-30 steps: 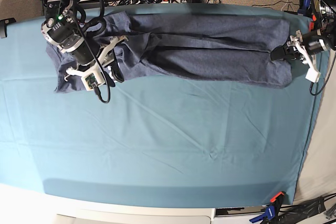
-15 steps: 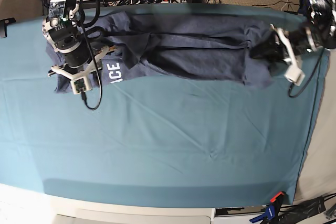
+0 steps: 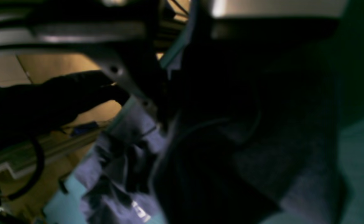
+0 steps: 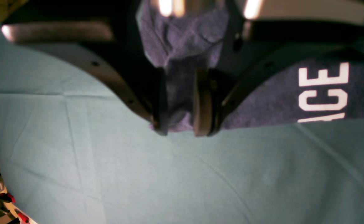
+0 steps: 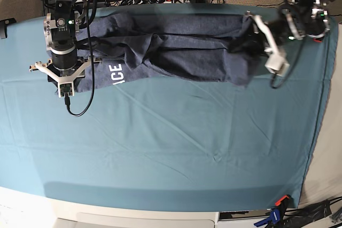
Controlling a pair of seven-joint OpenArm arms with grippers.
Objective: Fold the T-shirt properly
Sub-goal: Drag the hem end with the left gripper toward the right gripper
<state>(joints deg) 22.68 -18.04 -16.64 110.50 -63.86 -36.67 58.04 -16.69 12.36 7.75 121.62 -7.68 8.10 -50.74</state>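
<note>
- The near half of the bench (image 5: 160, 153) is bare teal cloth with shallow creases; the work sits along the far edge
- The T-shirt (image 5: 176, 52) lies as a long band parallel to the far edge, reaching from the far left corner area toward the far right one, with white lettering (image 5: 115, 73) showing near its left end
- It looks light, limp and thin: it will sag and drape between grips, bunch into wrinkles, and carry no shape of its own; the knit seems grippy rather than slick
- The right end effector (image 4: 180, 124) has its pads (image 4: 202, 99) part open over the shirt's left end, well above the cloth
- The left end effector (image 5: 256, 38) is closed tight on bunched fabric at the band's other end, judging by the dark cloth crowding its wrist view
- Best holds, in my judgement, are hems and seamed corners, where doubled fabric resists slipping; a mid-panel pinch would catch only one layer
</note>
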